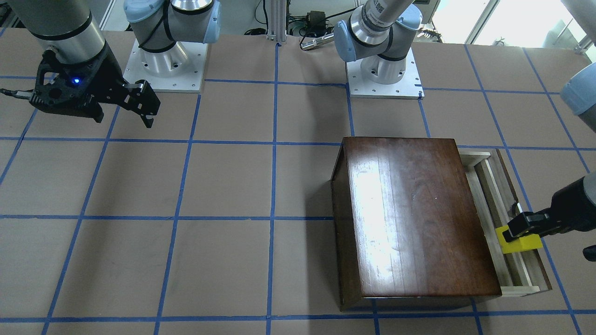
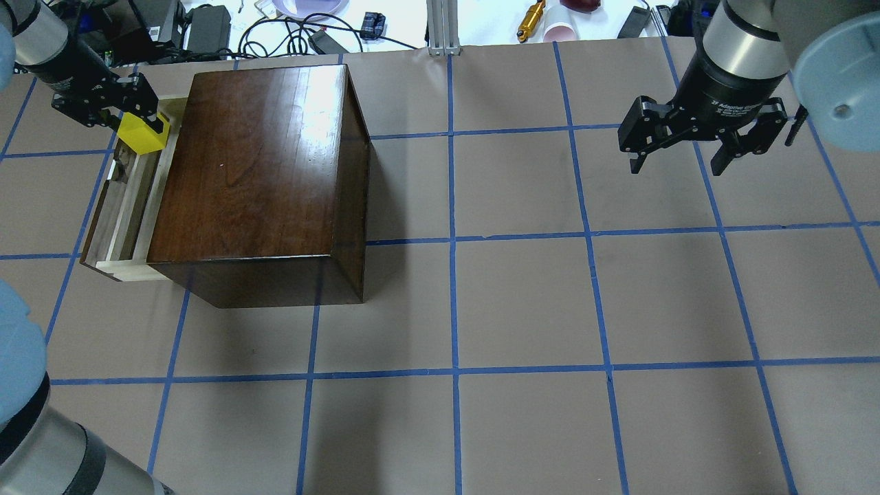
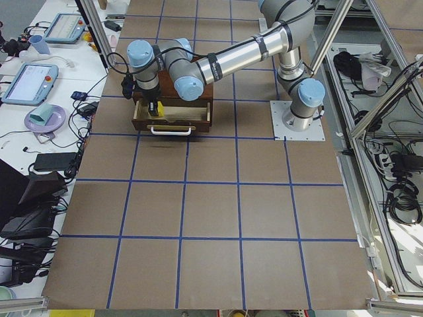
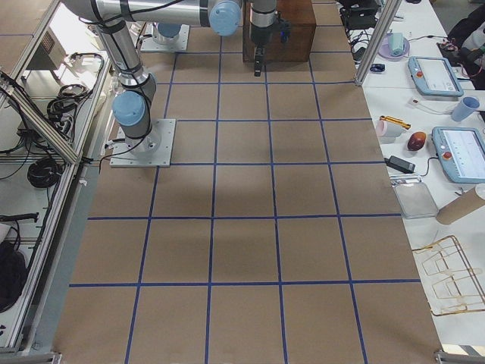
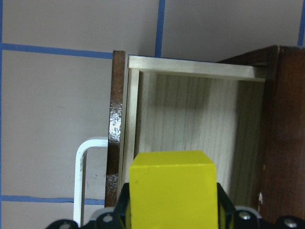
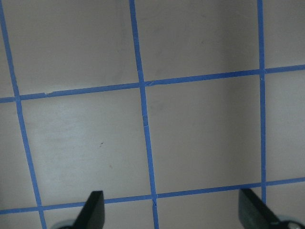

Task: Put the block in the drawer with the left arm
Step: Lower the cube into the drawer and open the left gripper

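Note:
The yellow block (image 2: 142, 133) is held in my left gripper (image 2: 130, 122), which is shut on it above the far end of the open drawer (image 2: 124, 206). The drawer is pulled out of the dark-brown wooden box (image 2: 258, 172) on its left side. In the front-facing view the block (image 1: 518, 241) hangs over the drawer (image 1: 505, 223) with the left gripper (image 1: 519, 230) around it. In the left wrist view the block (image 5: 172, 191) sits above the pale drawer floor (image 5: 190, 124). My right gripper (image 2: 701, 148) is open and empty, high over the table at the right.
The drawer's metal pull (image 5: 83, 176) sticks out from its dark front panel (image 5: 116, 129). Cables and small items (image 2: 289, 27) lie beyond the table's far edge. Blue tape lines grid the brown table (image 2: 522, 302).

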